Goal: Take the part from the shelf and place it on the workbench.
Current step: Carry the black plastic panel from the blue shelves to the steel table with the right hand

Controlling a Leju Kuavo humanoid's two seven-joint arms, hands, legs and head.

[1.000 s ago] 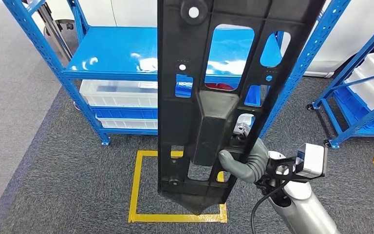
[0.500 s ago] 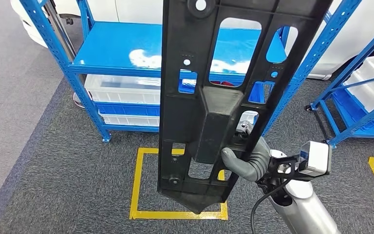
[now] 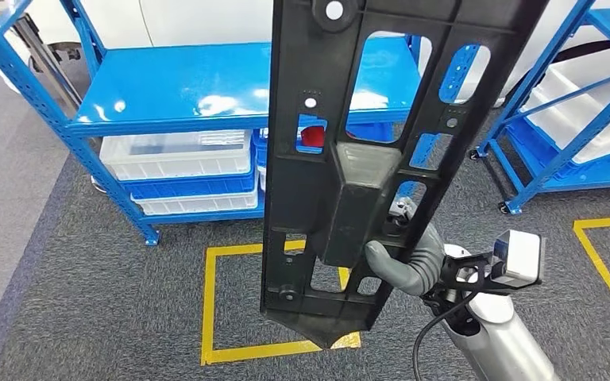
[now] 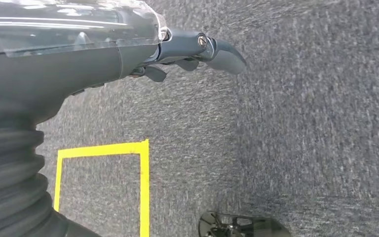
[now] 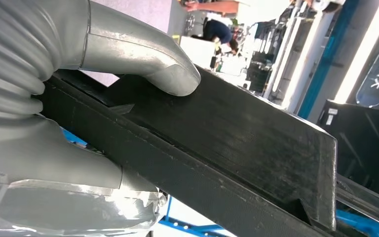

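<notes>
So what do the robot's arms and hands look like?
The right arm is a shiny silver tube with a black cable looping beside it and a small white-and-black box at the wrist. The right hand has a thick grey thumb and a ribbed grey cover. The left hand has dark fingers, a clear shiny cover and the same ribbed grey sleeve.

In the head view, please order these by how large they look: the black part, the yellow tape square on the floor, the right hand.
1. black part, largest, though it is held close to the camera, which enlarges it.
2. yellow tape square, partly hidden behind the part.
3. right hand, smallest.
</notes>
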